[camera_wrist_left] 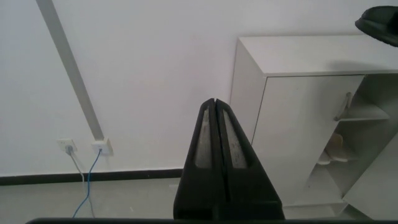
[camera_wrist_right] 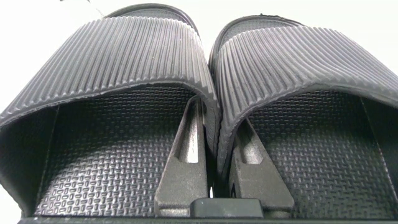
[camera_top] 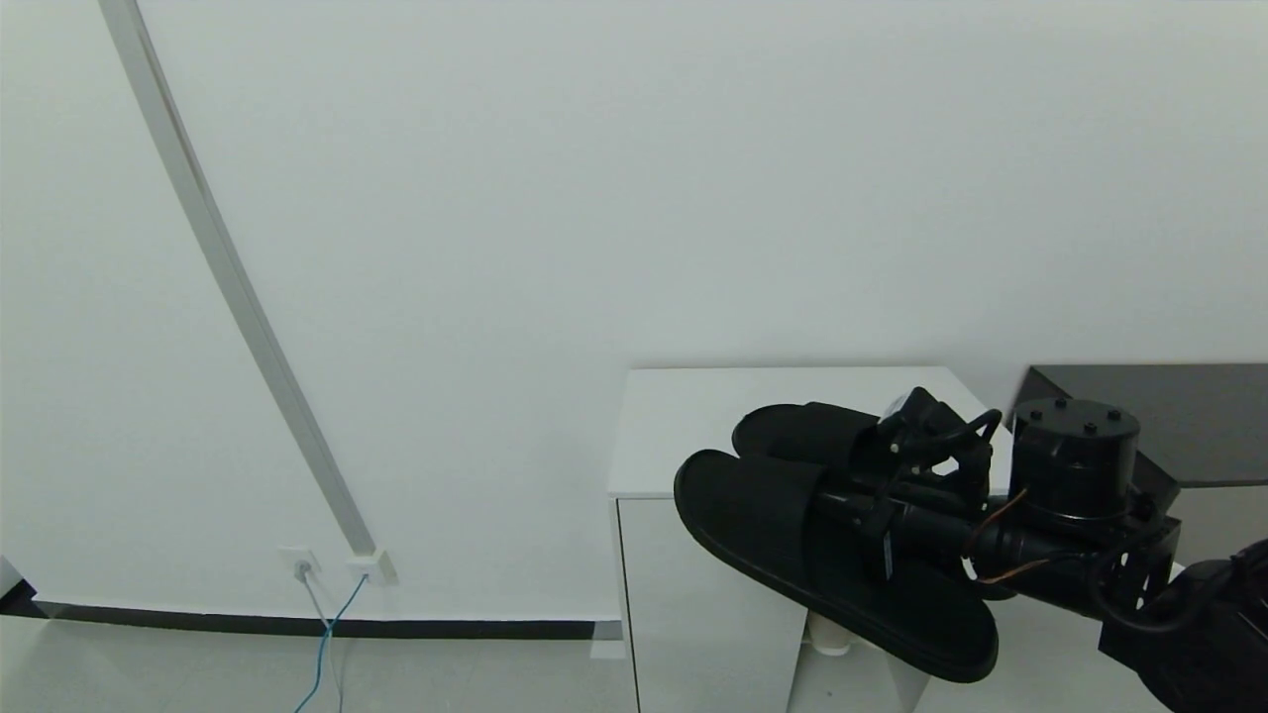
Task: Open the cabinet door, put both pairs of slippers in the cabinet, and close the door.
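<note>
Two black slippers [camera_top: 792, 515] hang side by side in the air by the top of the one white cabinet [camera_top: 693, 426]. The right gripper [camera_wrist_right: 216, 118] pinches their inner walls together. The left gripper [camera_wrist_left: 215, 109] is closed on nothing. Two wall sockets [camera_top: 299, 562] sit low on the wall.

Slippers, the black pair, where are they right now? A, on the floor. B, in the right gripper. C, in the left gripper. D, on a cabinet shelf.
B: the right gripper has one finger inside each of the slippers, pinching their inner sides together and holding the pair up in the air.
</note>
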Motion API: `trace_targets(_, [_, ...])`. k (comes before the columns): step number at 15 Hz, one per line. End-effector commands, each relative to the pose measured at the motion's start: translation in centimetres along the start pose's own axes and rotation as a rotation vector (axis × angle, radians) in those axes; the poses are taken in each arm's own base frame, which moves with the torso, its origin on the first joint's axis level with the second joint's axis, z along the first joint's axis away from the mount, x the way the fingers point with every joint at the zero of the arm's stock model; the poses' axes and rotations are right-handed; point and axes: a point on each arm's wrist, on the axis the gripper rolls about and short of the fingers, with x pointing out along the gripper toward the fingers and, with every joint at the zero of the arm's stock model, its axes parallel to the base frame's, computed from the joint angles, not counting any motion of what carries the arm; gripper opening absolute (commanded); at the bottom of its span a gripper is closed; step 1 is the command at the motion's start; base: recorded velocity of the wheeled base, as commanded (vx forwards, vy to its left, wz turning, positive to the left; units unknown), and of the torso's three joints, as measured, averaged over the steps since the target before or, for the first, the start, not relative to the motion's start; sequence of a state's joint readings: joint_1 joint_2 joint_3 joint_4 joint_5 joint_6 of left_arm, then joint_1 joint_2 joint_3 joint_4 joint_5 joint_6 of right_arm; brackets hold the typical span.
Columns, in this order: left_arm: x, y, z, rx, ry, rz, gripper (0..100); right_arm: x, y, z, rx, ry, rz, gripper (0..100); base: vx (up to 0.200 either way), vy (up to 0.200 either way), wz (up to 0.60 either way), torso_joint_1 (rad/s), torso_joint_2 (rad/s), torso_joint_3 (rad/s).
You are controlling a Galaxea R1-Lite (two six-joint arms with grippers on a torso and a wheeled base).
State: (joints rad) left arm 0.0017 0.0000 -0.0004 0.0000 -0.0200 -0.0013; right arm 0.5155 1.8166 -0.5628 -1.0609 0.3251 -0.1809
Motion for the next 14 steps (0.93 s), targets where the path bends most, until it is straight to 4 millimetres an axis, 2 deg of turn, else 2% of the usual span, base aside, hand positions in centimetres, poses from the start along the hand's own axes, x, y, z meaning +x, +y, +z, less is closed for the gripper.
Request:
trace_targets(1, [0.01, 0.00, -0.01, 0.000, 0.002, 0.000, 0, 0.06, 0.09, -0.07, 0.000, 0.001, 0.003, 0, 0.000, -0.200, 0.00, -0.002, 0.00, 0.007])
trace_targets(14, [0.01, 0.00, -0.01, 0.001, 0.002, -0.002, 0, 0.21, 1.00, -0.50, 0.013, 0.025, 0.038, 0, 0.000, -0.200, 0.00, 0.004, 0.00, 0.003])
